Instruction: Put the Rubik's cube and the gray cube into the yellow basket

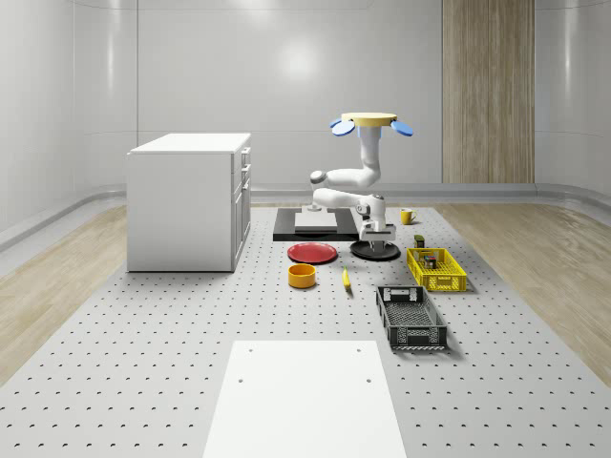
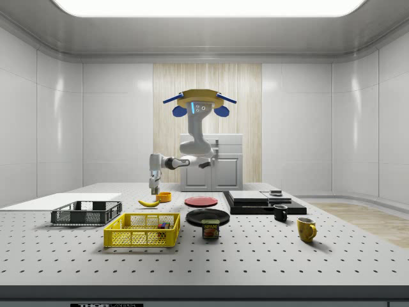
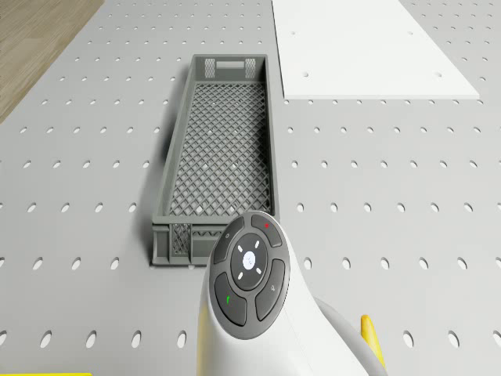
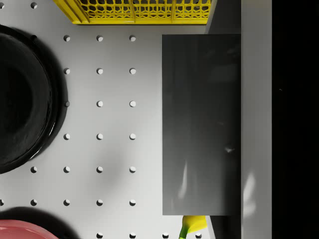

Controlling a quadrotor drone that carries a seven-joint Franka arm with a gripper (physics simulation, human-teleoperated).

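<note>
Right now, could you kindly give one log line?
drone: hovering over table | tool: above table beside black plate | yellow basket: near tool

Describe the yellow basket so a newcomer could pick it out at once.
Start at the white cabinet and cross the perforated table towards the whole-scene view's right, past the red plate and black plate. The yellow basket lies there. Its neighbour, the gray crate, has a different mesh; colour also separates them.

Overhead & side cams far; both share yellow basket [image 1: 436,269].
</note>
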